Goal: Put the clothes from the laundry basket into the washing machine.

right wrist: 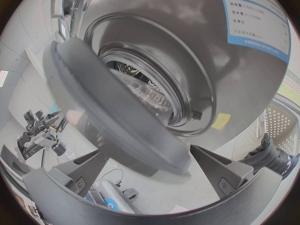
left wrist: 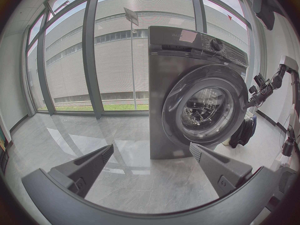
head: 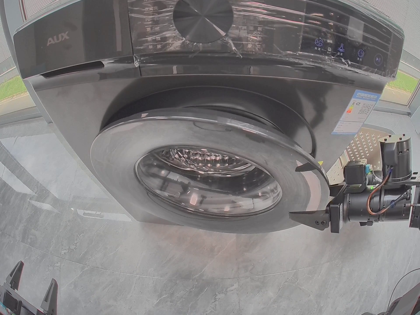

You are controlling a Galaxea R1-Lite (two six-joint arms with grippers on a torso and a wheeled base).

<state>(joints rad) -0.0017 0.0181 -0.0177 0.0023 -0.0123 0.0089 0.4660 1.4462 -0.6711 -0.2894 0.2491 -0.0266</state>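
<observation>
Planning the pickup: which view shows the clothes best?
The right wrist view: the dark clothes hang over the white laundry basket, close up. The left wrist view shows them far off beside the washing machine. The head view gives the basket's lattice.

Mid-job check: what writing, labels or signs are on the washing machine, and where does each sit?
Detergent drawer front: pale brand logo, left unquoted.
Control panel: lit icons with captions, too small to read.
Blue-edged label on the washing machine front: rows of small print, too blurred to quote.
Yellow sticker on the front: nothing legible.
</observation>
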